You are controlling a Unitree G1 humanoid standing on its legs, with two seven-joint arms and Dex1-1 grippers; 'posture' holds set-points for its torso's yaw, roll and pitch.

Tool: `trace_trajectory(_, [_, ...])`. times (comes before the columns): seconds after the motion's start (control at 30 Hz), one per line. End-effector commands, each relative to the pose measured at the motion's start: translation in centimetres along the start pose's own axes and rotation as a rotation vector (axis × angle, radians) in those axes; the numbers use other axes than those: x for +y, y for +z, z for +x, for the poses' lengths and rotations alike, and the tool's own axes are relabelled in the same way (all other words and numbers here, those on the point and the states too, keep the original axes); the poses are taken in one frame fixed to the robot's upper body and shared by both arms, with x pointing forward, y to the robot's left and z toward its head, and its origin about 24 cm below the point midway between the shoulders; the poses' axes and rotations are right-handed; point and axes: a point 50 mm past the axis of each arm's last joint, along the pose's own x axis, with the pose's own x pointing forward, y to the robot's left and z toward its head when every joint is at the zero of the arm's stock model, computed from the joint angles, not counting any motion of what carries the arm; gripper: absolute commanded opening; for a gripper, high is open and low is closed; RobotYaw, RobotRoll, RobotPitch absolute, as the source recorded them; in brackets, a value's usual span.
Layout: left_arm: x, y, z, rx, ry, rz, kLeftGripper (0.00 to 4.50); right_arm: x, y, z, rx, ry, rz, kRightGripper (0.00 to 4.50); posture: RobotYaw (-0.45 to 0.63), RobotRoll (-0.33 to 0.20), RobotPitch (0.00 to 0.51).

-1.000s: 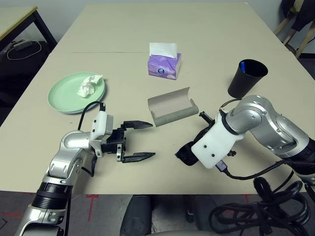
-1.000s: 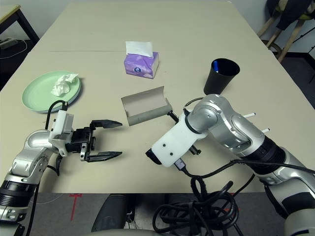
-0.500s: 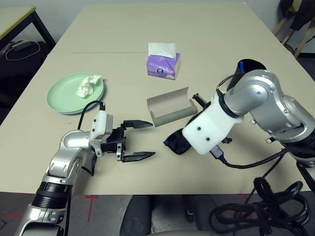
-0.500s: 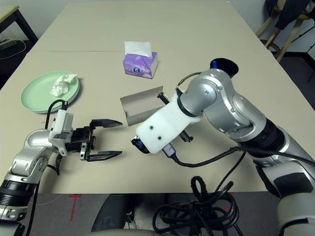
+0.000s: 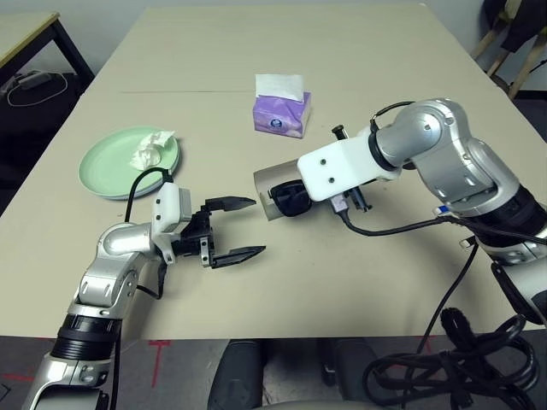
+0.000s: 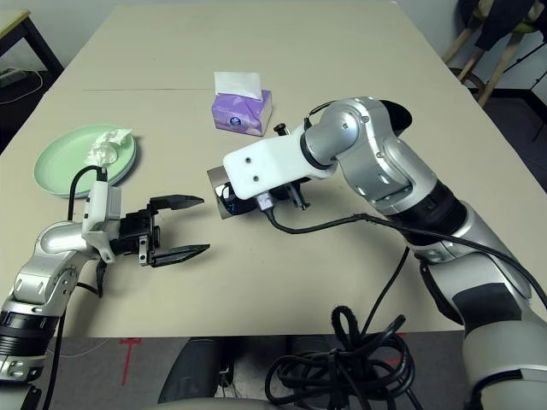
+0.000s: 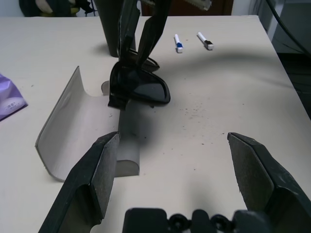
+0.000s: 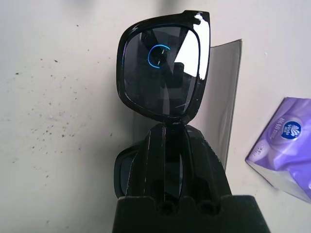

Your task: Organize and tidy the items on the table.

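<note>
My right gripper [image 8: 167, 130] is shut on the bridge of the black sunglasses [image 8: 160, 73] and holds them at the open grey glasses case [image 5: 272, 178], over its near end. My left gripper [image 5: 229, 229] is held open above the table [image 5: 359, 51], left of the case, with nothing between its fingers [image 7: 104, 160]. A mint green plate [image 5: 107, 171] at the left carries a crumpled white tissue [image 5: 151, 147]. The black cup [image 6: 391, 112] stands behind my right arm. A pen with a blue cap [image 7: 178, 43] lies on the table to the right of the cup.
The purple tissue box [image 5: 280, 114] stands behind the case. A second small white pen [image 7: 204, 41] lies by the first. A black-legged side table [image 5: 30, 30] is at the far left, chair legs [image 5: 513, 51] at the far right. Cables [image 5: 461, 359] hang below the front edge.
My right arm has swung left and forward, carrying the sunglasses from the table's front to the open case. The left gripper has stayed open and barely moved.
</note>
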Motion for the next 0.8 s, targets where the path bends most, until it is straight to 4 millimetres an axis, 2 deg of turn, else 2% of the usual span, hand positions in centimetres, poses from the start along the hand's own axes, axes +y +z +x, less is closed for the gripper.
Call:
trace_trajectory(0.03, [-0.4, -0.2, -0.3, 0.021, 0.004, -0.007, 4.5, -0.7, 0.2, 0.3, 0.018, -0.015, -0.03, 0.34, 0.1, 0.0, 0.13])
trace_trajectory(0.3, [-0.4, -0.3, 0.0, 0.016, 0.011, -0.01, 4.5, -2.4, 0.3, 1.3, 0.034, -0.043, -0.026, 0.34, 0.1, 0.0, 0.13])
trace_trajectory(0.8, [-0.3, -0.2, 0.2, 0.014, 0.017, -0.006, 4.5, -3.1, -0.5, 2.9, 0.064, -0.033, 0.054, 0.34, 0.1, 0.0, 0.129])
